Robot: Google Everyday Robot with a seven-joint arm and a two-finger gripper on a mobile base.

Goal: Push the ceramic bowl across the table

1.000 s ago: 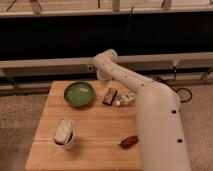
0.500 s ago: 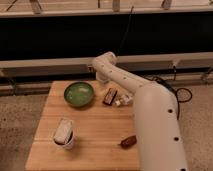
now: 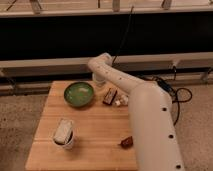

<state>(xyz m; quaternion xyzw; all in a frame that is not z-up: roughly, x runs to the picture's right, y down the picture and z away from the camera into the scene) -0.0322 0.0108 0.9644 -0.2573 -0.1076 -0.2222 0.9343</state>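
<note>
A green ceramic bowl [image 3: 78,94] sits on the wooden table [image 3: 95,131] near its far left part. My arm reaches over the table's far edge, and my gripper [image 3: 98,82] hangs just right of the bowl's rim, close to it. I cannot tell whether it touches the bowl.
A dark snack packet [image 3: 110,96] and a small pale item [image 3: 119,101] lie right of the bowl. A white cup holding a packet [image 3: 64,134] stands near the front left. A brown object [image 3: 127,142] lies by the arm's base. A black cable [image 3: 177,100] runs on the floor at right.
The arm's elbow and gripper have shifted slightly left toward the bowl. The bowl looks to be in the same place.
</note>
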